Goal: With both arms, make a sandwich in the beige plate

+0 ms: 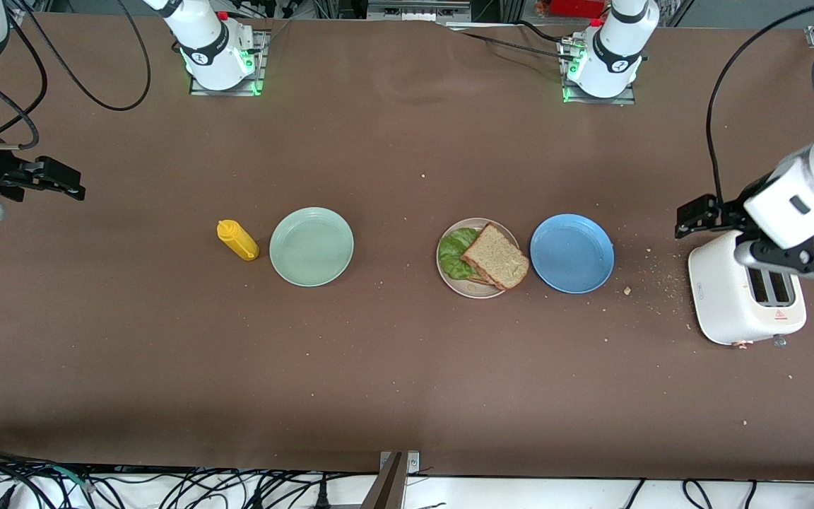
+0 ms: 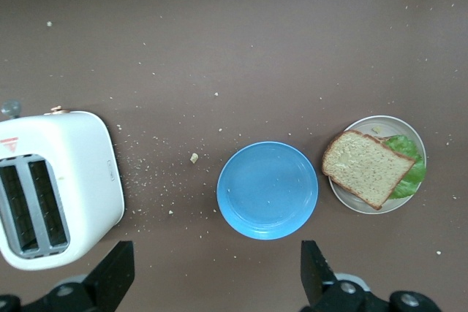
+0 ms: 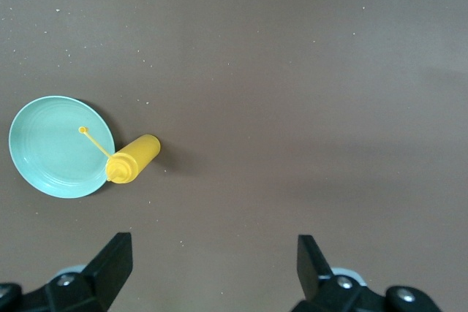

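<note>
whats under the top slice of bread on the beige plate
Under the bread slice a lettuce leaf sticks out on the beige plate. Any second slice beneath is mostly covered.

Brown table — cables along its edge.

No words or numbers can be read anywhere. The white toaster carries a small red warning triangle on its top beside the slots, seen in the front view and again in the left wrist view; a line of fine print on its side is too small to make out. Each arm base bears a small green light.
</note>
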